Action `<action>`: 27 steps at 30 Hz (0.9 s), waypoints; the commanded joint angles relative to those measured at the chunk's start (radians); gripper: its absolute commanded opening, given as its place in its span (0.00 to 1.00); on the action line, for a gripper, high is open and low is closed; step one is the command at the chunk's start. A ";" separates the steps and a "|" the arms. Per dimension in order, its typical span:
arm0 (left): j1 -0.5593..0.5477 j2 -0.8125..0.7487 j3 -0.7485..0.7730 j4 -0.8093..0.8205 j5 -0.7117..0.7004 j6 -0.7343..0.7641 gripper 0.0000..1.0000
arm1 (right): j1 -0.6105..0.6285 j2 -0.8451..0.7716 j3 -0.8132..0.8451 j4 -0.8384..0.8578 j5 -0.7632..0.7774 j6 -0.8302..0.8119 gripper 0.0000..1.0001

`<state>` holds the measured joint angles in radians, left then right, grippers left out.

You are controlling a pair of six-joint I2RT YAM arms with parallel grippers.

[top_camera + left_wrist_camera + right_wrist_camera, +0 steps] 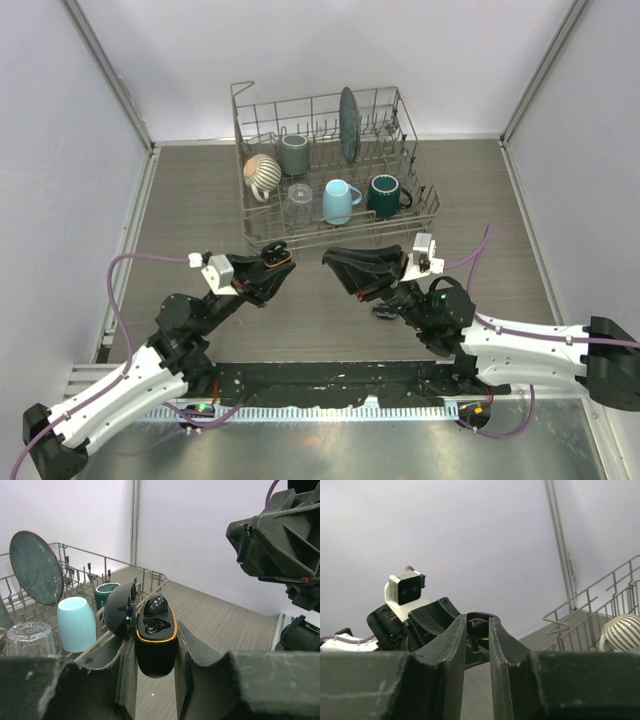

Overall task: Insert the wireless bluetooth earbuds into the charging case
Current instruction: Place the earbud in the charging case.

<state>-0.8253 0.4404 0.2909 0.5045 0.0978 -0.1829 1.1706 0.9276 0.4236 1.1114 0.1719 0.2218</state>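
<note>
My left gripper (272,260) is shut on the open black charging case (156,645), held upright off the table. The case has a gold rim and its lid (120,611) is swung open to the left. One glossy black earbud (156,605) sits in the far slot; the near slot looks like an empty glossy hollow. My right gripper (334,261) faces the case from the right, a short gap away. It is shut on a second tiny black earbud (480,627), pinched between its fingertips (461,630). The right gripper also shows in the left wrist view (272,535).
A wire dish rack (428,200) stands at the back with mugs, a glass, a striped cup and a dark plate (348,122). A small dark item (383,312) lies on the table under my right arm; I cannot tell what it is.
</note>
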 commanded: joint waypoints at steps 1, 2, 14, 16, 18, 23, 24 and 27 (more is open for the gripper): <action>0.000 0.023 0.022 0.101 0.003 -0.007 0.00 | 0.009 0.054 0.004 0.169 -0.081 0.034 0.01; 0.000 0.033 0.024 0.104 0.008 -0.007 0.00 | 0.011 0.065 0.007 0.182 -0.084 0.043 0.01; 0.000 0.067 0.019 0.138 0.071 0.000 0.00 | 0.027 0.226 0.092 0.274 -0.089 0.077 0.01; 0.002 0.070 0.021 0.137 0.086 0.000 0.00 | 0.027 0.238 0.102 0.280 -0.089 0.077 0.01; 0.000 0.073 0.021 0.132 0.095 0.000 0.00 | 0.027 0.257 0.115 0.269 -0.086 0.079 0.01; 0.000 0.081 0.034 0.123 0.117 0.008 0.00 | 0.029 0.290 0.141 0.269 -0.087 0.079 0.01; 0.000 0.083 0.036 0.121 0.121 0.008 0.00 | 0.031 0.296 0.142 0.269 -0.084 0.076 0.01; 0.000 0.086 0.040 0.118 0.129 0.010 0.00 | 0.029 0.313 0.152 0.268 -0.077 0.070 0.01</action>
<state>-0.8253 0.5220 0.2909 0.5785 0.2001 -0.1814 1.1931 1.2301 0.5293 1.2804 0.0841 0.3023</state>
